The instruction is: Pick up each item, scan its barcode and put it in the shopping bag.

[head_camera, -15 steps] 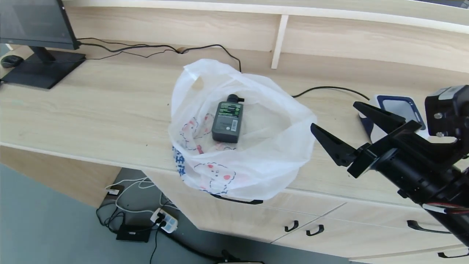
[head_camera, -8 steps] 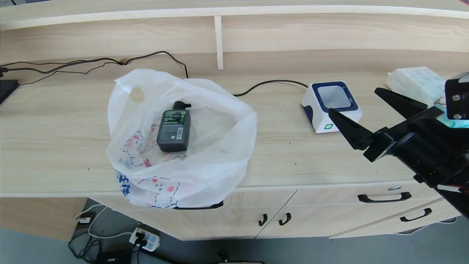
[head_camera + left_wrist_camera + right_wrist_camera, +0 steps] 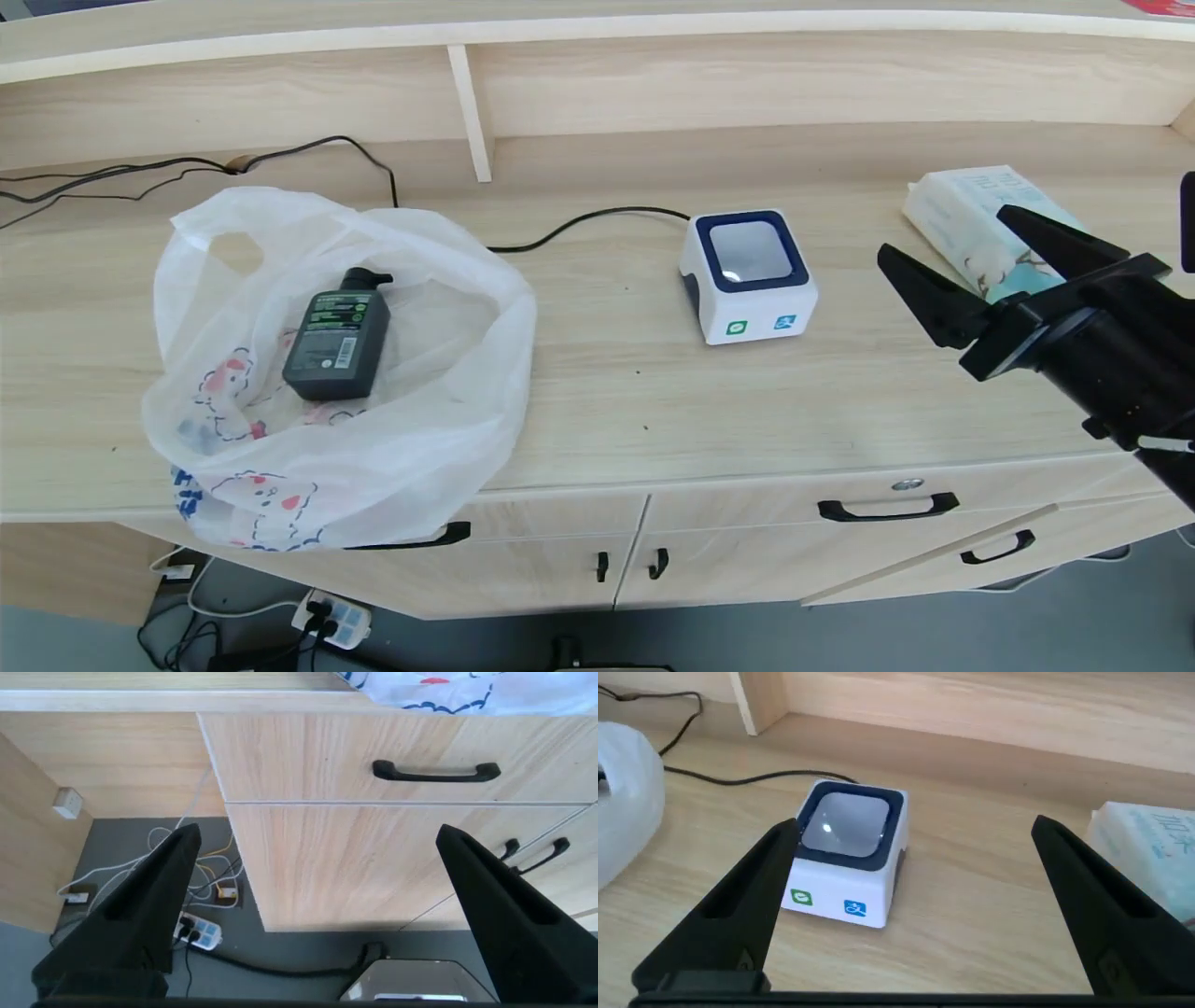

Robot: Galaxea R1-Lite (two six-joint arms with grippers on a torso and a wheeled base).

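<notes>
1. Head view: the right gripper (image 3: 943, 231) hangs over the right end of the counter (image 3: 653, 401), fingers spread wide with nothing between them. It sits between the scanner (image 3: 747, 275) and the tissue pack (image 3: 971, 219), closer to the pack. My read is that it's lined up for the next pick.
2. The tissue pack lies flat at the right rear of the counter, well apart from the shopping bag (image 3: 448, 439). It looks neither scanned nor bagged yet.
3. The scanner sits mid-counter with its window facing up, between the pack and the bag. That placement makes sense, since an item passes over it on the way to the bag. In the right wrist view the scanner (image 3: 845, 859) shows between the open fingers, with the pack (image 3: 1148, 849) off to one side.
4. The bag is at the left end of the counter, mouth slumped open, front sagging over the counter edge. Inside is one dark pump bottle (image 3: 336, 336) lying flat, barcode up. I can't make out anything else in it.
5. Left wrist view: the left gripper (image 3: 318, 831) is low, facing the drawer front (image 3: 374, 859) below the counter. Its fingers are wide apart and empty. It's likely kept there to stay out of the right arm's way.
</notes>
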